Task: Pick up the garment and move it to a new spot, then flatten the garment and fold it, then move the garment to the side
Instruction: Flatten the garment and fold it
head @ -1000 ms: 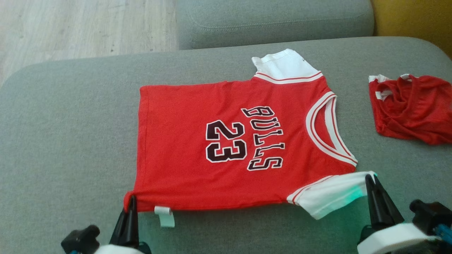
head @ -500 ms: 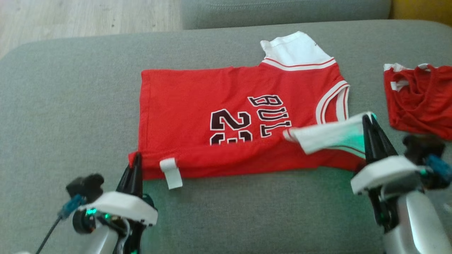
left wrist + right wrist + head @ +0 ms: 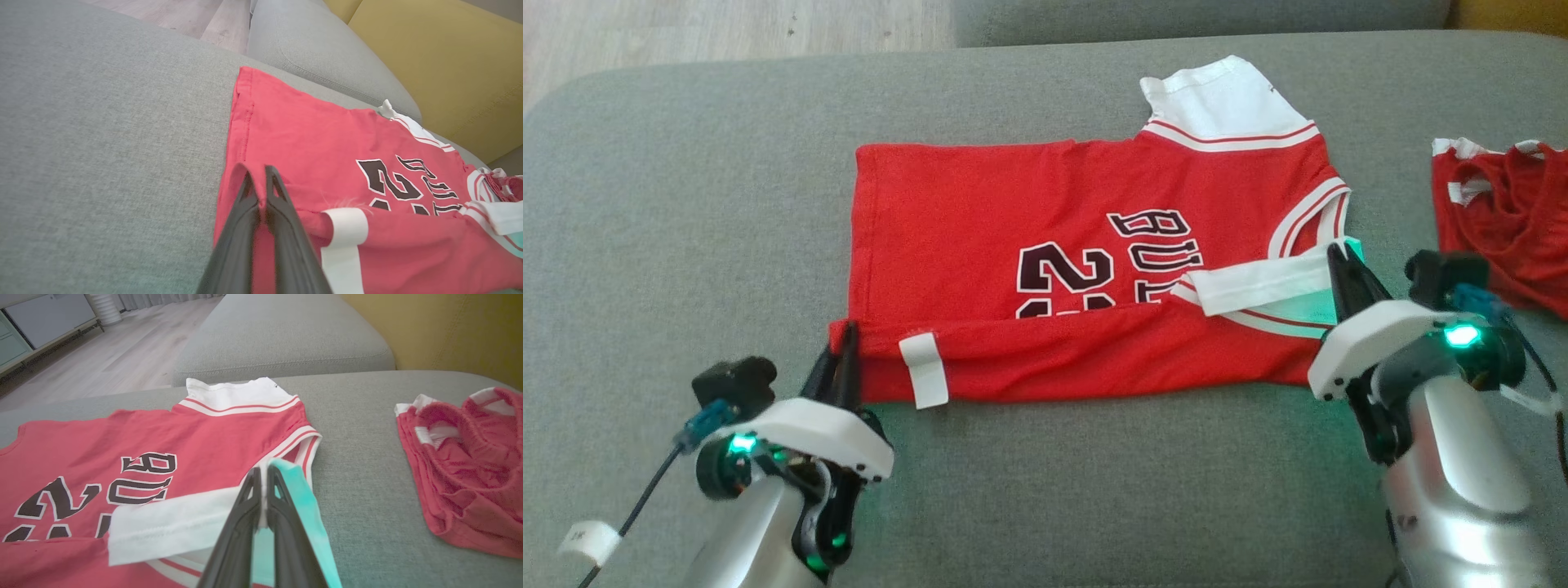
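While you are pinching the garment at two points, treat this as the lengthwise fold and finish it evenly. Your left gripper is clamping the red hem corner, its jaws pressed together on the cloth. Your right gripper is nipping the white sleeve the same way. The jersey is lying on the grey cushion, stretching ahead of both pairs of jaws and filling the span between them. The doubled-over strip between the two grippers is covering the lower halves of the number and letters. A white label is hanging out just to the right of the left jaws. The red shorts are sitting well off to the right of the right jaws, apart from the jersey.

For a clean fold, be aiming both tips at the far edge together, level with one another, so the crease is running straight from hem to shoulder. The sleeve is looking straight beside the right jaws, so be holding the two grips steady before opening. Be opening only once the cloth is resting flat.
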Controlling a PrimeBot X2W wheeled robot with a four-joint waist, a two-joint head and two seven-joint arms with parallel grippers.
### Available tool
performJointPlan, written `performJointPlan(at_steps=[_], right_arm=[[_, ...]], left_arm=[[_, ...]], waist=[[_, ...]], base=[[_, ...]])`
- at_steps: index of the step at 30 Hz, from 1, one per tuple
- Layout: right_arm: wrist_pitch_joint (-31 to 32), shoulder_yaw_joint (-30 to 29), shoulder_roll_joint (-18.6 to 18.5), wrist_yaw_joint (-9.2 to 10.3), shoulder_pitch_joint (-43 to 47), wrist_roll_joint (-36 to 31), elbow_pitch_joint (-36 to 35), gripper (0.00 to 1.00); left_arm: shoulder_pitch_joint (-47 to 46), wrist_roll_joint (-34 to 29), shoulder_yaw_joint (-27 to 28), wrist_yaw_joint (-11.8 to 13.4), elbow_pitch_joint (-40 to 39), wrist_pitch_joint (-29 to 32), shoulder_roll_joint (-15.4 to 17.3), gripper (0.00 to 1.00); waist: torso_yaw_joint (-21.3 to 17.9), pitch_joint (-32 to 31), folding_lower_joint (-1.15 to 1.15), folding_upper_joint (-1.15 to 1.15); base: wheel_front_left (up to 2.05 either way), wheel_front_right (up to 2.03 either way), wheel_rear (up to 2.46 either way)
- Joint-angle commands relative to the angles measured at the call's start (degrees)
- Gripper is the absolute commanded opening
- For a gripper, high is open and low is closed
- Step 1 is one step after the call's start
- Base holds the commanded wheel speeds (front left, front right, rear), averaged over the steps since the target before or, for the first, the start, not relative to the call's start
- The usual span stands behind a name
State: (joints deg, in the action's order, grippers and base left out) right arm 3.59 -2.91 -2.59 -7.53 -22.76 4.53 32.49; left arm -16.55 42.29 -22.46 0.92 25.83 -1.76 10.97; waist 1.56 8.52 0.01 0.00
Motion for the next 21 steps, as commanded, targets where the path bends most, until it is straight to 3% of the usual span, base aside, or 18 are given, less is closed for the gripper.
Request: performJointPlan(at_steps=[1,2,13,21], right_arm=[[-0.4,1.3,-0.3,0.04,-4.3,-0.4,0.8,0.78],[-0.6,1.4,-0.3,0.04,-5.4,-0.8,2.3,1.00],[-4.6,0.3,-0.3,0.04,-13.0,-2.4,12.1,1.00],[-7.6,1.1,-0.3,0.04,-9.0,-2.2,9.5,1.00]], left_arm=[[-3.8,-0.5,1.9,-0.6,-0.8,-1.3,0.4,1.00],[-4.2,-0.6,1.9,-0.7,-0.4,-1.7,0.3,1.00],[-4.1,-1.6,1.5,-1.3,0.3,-4.3,1.1,1.00],[4.6,-0.9,0.4,0.7,-4.6,-1.6,3.0,1.00]], waist=[[-0.1,0.2,-0.01,0.00],[-0.1,0.3,-0.01,0.00],[0.0,-0.3,-0.01,0.00],[-0.7,-2.3,-0.01,0.00]], base=[[0.00,0.00,0.00],[0.00,0.00,0.00],[0.00,0.00,0.00],[0.00,0.00,0.00]])
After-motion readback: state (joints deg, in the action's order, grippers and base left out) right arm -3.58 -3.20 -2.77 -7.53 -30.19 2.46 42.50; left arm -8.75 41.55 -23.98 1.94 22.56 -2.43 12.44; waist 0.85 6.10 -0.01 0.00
